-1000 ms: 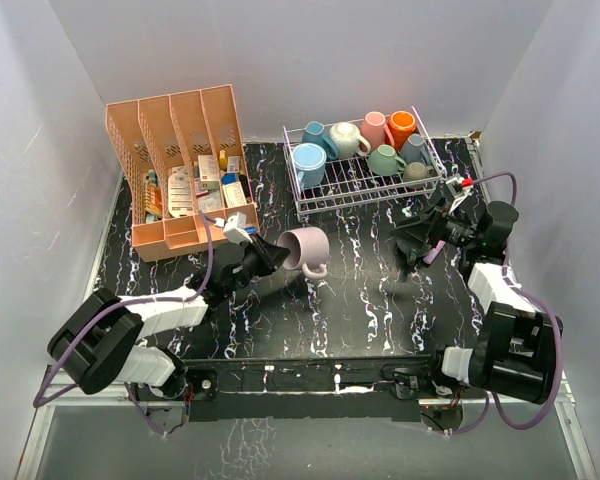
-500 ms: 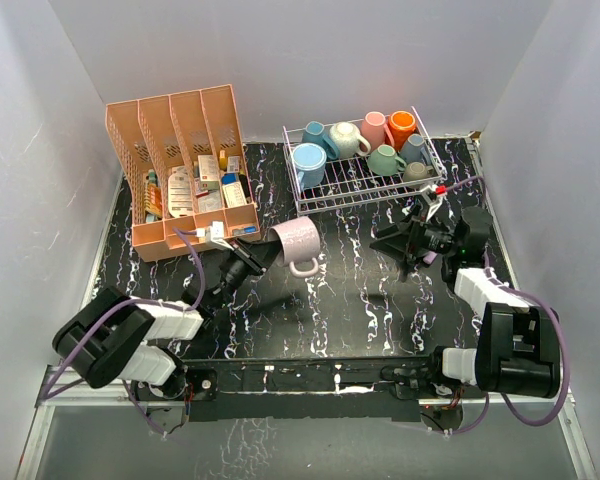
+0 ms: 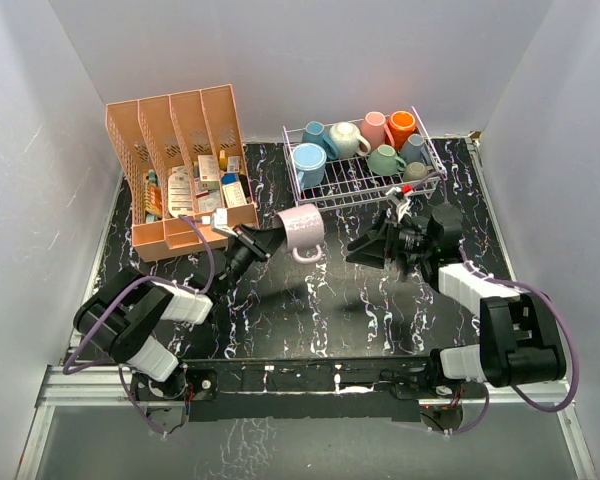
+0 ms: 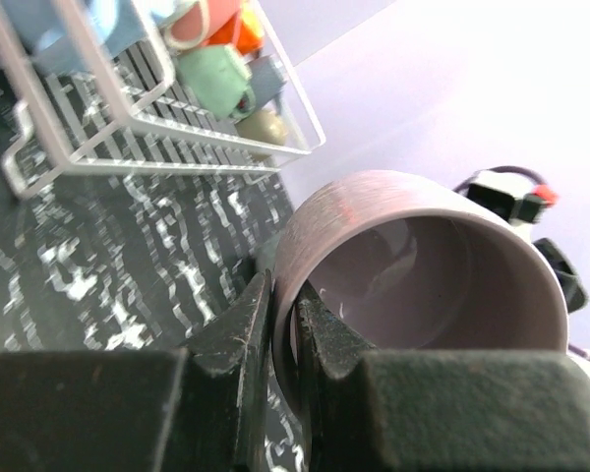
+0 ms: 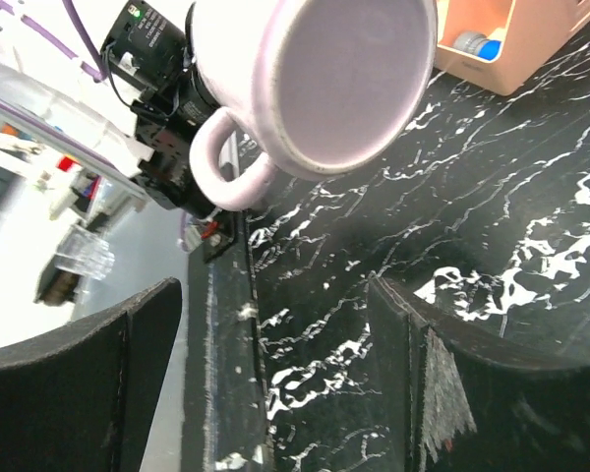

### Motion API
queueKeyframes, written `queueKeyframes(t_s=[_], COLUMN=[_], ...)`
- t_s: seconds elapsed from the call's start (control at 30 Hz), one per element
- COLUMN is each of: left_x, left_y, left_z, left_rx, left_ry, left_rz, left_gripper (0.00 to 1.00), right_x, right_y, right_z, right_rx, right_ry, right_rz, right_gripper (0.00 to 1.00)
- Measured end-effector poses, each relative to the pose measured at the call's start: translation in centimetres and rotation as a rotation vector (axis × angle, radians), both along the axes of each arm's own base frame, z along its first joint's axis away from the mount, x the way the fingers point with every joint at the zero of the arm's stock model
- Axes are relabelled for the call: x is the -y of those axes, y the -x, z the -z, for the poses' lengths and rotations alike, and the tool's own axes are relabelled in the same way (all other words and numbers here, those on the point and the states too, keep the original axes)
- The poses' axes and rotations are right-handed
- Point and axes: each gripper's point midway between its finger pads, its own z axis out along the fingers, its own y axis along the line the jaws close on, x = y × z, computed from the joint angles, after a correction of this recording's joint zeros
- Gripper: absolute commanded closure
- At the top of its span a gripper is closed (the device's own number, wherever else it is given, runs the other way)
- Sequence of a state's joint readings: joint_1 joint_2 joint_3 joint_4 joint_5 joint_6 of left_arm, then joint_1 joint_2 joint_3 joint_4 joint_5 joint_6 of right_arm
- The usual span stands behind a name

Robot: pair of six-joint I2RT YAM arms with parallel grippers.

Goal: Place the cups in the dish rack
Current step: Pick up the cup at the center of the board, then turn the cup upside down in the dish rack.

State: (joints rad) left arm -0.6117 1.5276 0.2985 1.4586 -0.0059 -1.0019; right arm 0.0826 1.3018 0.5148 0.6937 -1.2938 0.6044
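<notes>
My left gripper (image 3: 271, 238) is shut on the rim of a lilac cup (image 3: 302, 228), one finger inside and one outside. It holds the cup on its side above the table, just in front of the dish rack (image 3: 320, 203). In the left wrist view the fingers (image 4: 246, 324) pinch the cup's wall (image 4: 320, 211). My right gripper (image 3: 364, 250) stands open to the cup's right, pointing at it with nothing between its fingers. From the right wrist the cup's base (image 5: 344, 69) and handle show beyond the open gripper (image 5: 275, 339). Several cups stand in the rack, among them light blue (image 3: 308, 160), cream (image 3: 345, 138) and orange (image 3: 401, 127).
A salmon-pink slotted organizer (image 3: 180, 170) full of small packets stands at the back left, close behind my left arm; its corner (image 5: 511, 39) shows in the right wrist view. Grey walls close in the black marbled table (image 3: 310, 310) on three sides.
The left arm has lifted the lilac cup and carried it up and slightly back toward the rack's front. My right gripper has swung left toward the cup and opened wider.
</notes>
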Motion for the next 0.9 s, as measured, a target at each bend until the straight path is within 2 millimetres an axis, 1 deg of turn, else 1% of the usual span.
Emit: queueKeyframes(t_s=[0.07,0.13,0.23,0.3,0.33,0.4,0.53,0.73,0.9], left_x=[0.7,1.3,1.7,1.9,2.0,2.4,3.0,3.3,3.2], left_y=[-0.7,-1.3,-2.0,-2.3,-2.5,-2.9,-3.7,-4.2,-4.5], left_z=[-1.7,-3.5,-5.5,-6.7,-7.1,-8.3,-10.1,-12.6,-13.6], left_rx=[0.034,0.074,0.116,0.143,0.151,0.178,0.214,0.268,0.297], left_ry=[0.026,0.057,0.087,0.104,0.109,0.126,0.148,0.178,0.179], left_rz=[0.013,0.025,0.033,0.034,0.035,0.037,0.039,0.038,0.022], left_gripper=[1.0,1.0,1.0,1.0,1.0,1.0,1.0,1.0,1.0], right_x=[-0.3,-0.5,-0.7,-1.0,-1.1,-1.5,-2.5,-4.3,-5.6], right_y=[-0.1,-0.6,-1.1,-1.2,-1.3,-1.3,-1.0,-0.5,-0.6], right_z=[-0.2,-1.0,-2.9,-4.6,-5.2,-6.6,-8.3,-9.2,-11.1], right_rx=[-0.048,-0.084,-0.102,-0.111,-0.11,-0.112,-0.137,-0.236,-0.286], right_ry=[-0.008,-0.019,-0.038,-0.052,-0.055,-0.063,-0.077,-0.104,-0.158], right_rz=[-0.016,-0.024,-0.033,-0.051,-0.058,-0.075,-0.103,-0.103,-0.081], right_gripper=[0.16,0.15,0.14,0.14,0.12,0.12,0.13,0.15,0.18])
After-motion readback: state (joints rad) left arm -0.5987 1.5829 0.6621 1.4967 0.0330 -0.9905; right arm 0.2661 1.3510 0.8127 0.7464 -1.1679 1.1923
